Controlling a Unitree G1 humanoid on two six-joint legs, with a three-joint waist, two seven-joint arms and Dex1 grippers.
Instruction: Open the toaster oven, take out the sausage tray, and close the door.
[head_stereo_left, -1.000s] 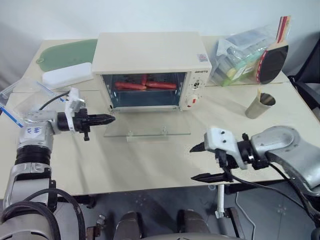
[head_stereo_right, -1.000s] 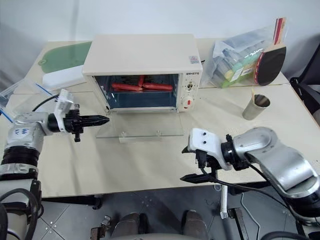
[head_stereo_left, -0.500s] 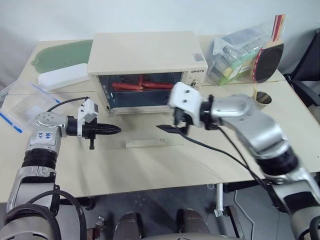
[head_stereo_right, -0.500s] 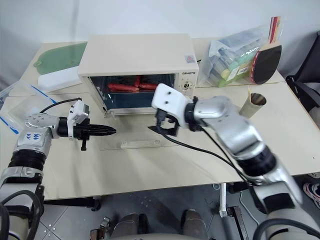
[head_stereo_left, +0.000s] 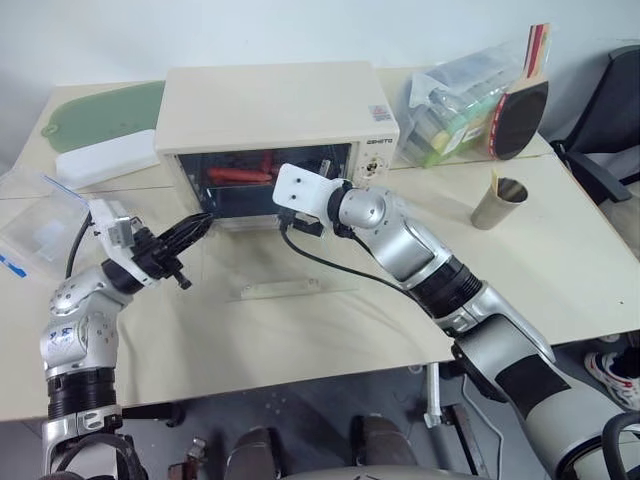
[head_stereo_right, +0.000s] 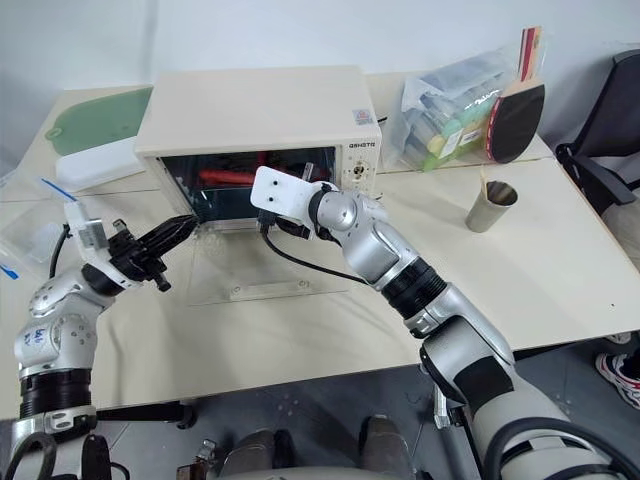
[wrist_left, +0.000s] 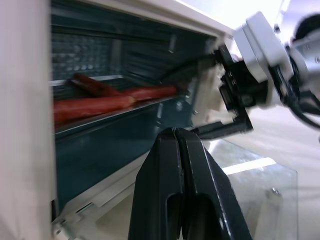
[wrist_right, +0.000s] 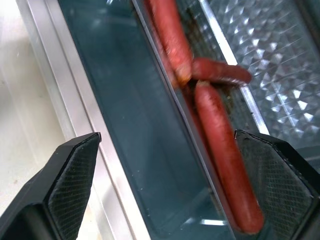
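Two claws are working at the oven (head_stereo_left: 270, 110): right claw (wrist_right: 165, 190) is gaping empty before the tray (wrist_left: 95, 117); left claw (head_stereo_left: 193, 228) is hovering shut, empty, beside the lowered door (head_stereo_left: 290, 270).

Toaster oven (head_stereo_right: 255, 105) sits at back-centre of tabletop (head_stereo_right: 560, 260), door (head_stereo_right: 262, 272) folded down flat in front. Red sausages on sausage tray (head_stereo_right: 232, 178) inside the cavity. Right gripper (head_stereo_right: 275, 215) reaches into the oven mouth, fingers hidden by its white wrist block. Left gripper (head_stereo_right: 172, 230), fingers pinched together, points at oven's front-left corner, just beside it. Metal cup (head_stereo_right: 486, 206) and paddle (head_stereo_right: 514, 115) off to the right.
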